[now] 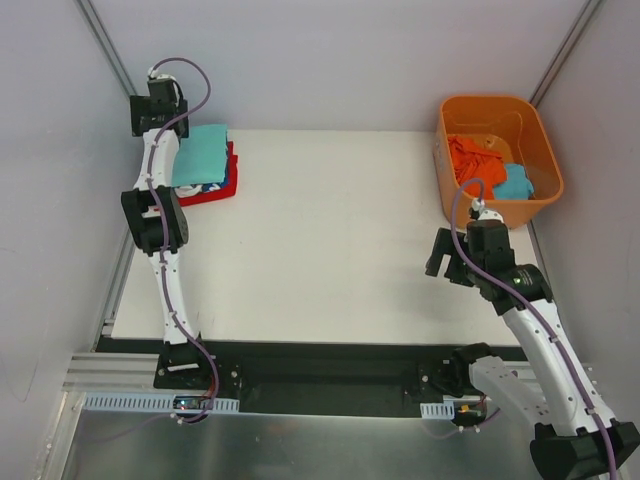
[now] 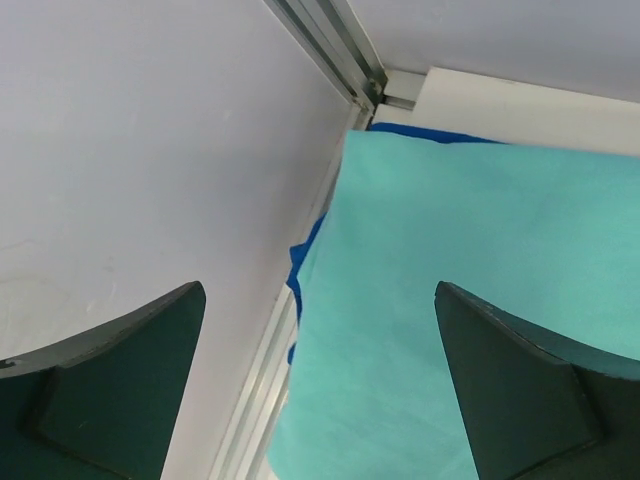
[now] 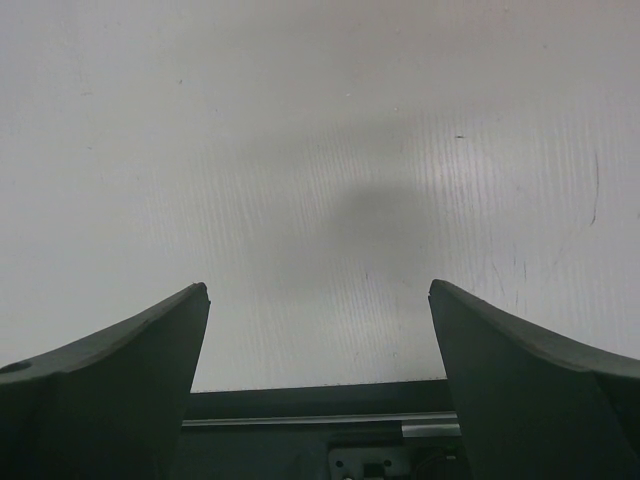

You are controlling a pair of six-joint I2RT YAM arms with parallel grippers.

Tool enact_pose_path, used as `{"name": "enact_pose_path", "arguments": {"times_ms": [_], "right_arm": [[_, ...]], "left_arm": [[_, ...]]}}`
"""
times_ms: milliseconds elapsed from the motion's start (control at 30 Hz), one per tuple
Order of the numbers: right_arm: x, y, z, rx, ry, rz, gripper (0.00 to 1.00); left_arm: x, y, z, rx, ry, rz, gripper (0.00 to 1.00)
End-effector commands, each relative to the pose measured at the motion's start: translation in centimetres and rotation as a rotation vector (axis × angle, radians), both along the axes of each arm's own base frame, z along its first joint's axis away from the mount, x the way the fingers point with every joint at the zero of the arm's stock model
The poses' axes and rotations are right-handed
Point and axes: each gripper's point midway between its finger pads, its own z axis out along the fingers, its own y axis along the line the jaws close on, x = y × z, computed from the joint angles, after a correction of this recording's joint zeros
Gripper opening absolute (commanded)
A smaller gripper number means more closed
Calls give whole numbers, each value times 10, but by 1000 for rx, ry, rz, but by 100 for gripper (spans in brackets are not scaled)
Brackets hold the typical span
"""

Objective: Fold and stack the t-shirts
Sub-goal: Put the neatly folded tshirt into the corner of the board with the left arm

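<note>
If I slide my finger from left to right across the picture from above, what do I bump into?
Left arm → shirt stack, teal on top → white table → orange tub. I skipped the right arm, because it lines up with the tub.

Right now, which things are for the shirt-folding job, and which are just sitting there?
For the job:
mint-teal t-shirt, top of the stack
royal-blue t-shirt, under it
red t-shirt, at the bottom
crumpled orange cloth and teal cloth in the tub, probably still to fold

Just sitting there:
orange tub
white table
</note>
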Motion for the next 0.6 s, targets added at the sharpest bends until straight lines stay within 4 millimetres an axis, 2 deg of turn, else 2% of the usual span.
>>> {"name": "enact_pose_path", "arguments": {"times_ms": [0,67,100,167,200,233,267,300,333,367,400,433,467,500,533,567], "right_arm": [[3,-11,28,-29,-61,-64,96],[4,-12,33,-36,-69,-61,96],[5,-11,33,-34,-64,-58,96],[6,-8,36,-29,-66,-37,96],[7,-7,36,-27,-63,-28,96],[9,-6,37,-27,-74,-24,96],[10,-6,37,-32,-78,-15,96],[11,-5,38,-30,-86,-6,96],[12,-4,39,-26,-95,-2,96],[12,-4,39,-28,-98,2,96],[13,-3,40,-26,-104,6,96],[15,-2,41,-20,-121,9,96],[16,0,41,-10,-126,15,96],[17,1,39,-4,-129,20,96],[20,5,41,12,-149,27,96],[21,8,39,30,-154,37,96]], "left_arm": [[-15,-27,84,-30,-161,-21,99],[-27,-45,99,-34,-180,-11,99],[-41,-57,113,-49,-193,-22,99],[-54,-94,119,-121,-209,-84,99],[-73,-112,126,-168,-211,-128,99],[-83,-123,128,-233,-233,-125,99],[-92,-149,129,-282,-236,-160,99],[-116,-164,128,-346,-226,-190,99],[-127,-182,125,-446,-240,-190,99],[-144,-202,98,-513,-175,-221,99],[-164,-214,112,-571,-203,-255,99],[-176,-230,105,-674,-198,-248,99],[-194,-237,73,-723,-132,-216,99],[-210,-255,76,-788,-138,-230,99],[-222,-266,67,-816,-107,-244,99],[-239,-274,39,-818,-42,-230,99]]}}
